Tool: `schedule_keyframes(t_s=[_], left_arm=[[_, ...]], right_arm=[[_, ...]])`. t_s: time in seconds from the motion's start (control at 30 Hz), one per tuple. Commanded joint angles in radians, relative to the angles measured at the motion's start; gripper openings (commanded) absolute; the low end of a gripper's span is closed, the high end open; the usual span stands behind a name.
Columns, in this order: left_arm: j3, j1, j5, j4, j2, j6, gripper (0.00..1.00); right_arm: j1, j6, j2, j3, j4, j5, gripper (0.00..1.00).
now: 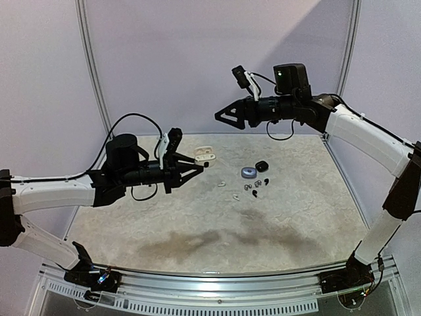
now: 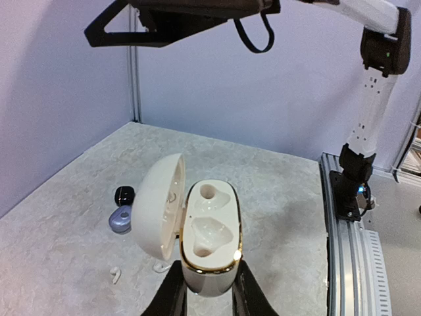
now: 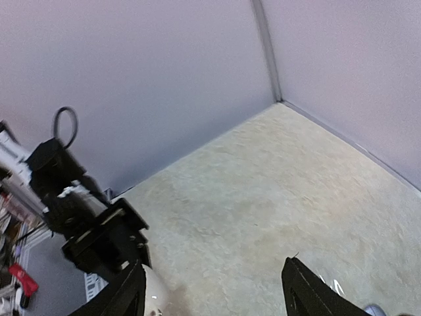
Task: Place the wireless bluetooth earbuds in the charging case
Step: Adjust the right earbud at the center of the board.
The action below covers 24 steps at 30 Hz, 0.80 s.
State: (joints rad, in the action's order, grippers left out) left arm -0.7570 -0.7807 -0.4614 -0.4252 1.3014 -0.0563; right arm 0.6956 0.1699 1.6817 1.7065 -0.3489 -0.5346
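Top view: the open cream charging case [image 1: 205,155] is gripped in the left hand [image 1: 200,164] above the table [image 1: 296,210], the tiny earbuds [image 1: 250,187] are scattered on the table to its right, and the right hand [image 1: 227,117] is raised, spread wide and empty. Left wrist view: the case is pinched low between the fingers [image 2: 172,296], both sockets bare. Right wrist view: nothing is held; the earbuds are judged light, hard and slippery, best pinched across the body.
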Motion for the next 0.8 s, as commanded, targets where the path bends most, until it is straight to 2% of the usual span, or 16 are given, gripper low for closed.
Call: schedule_keyframes(t_s=[0.0, 0.07, 0.2, 0.43, 0.57, 0.77], left_arm=[[0.055, 0.003, 0.152, -0.035, -0.045, -0.047, 0.00], [0.074, 0.003, 0.196, -0.034, -0.060, -0.047, 0.00], [0.109, 0.006, 0.257, -0.032, -0.086, -0.046, 0.00], [0.135, 0.026, 0.262, -0.027, -0.115, -0.032, 0.00], [0.144, 0.040, 0.256, -0.024, -0.124, -0.032, 0.00], [0.153, 0.051, 0.251, -0.033, -0.127, -0.037, 0.00]], right_arm=[[-0.021, 0.118, 0.099, 0.059, -0.221, 0.407, 0.67], [-0.022, 0.134, 0.157, 0.091, -0.294, 0.465, 0.66], [-0.021, 0.172, 0.258, 0.102, -0.291, 0.480, 0.65], [0.006, 0.247, 0.508, 0.276, -0.316, 0.543, 0.61], [0.034, 0.232, 0.639, 0.378, -0.329, 0.612, 0.61], [0.049, 0.197, 0.767, 0.432, -0.355, 0.667, 0.59]])
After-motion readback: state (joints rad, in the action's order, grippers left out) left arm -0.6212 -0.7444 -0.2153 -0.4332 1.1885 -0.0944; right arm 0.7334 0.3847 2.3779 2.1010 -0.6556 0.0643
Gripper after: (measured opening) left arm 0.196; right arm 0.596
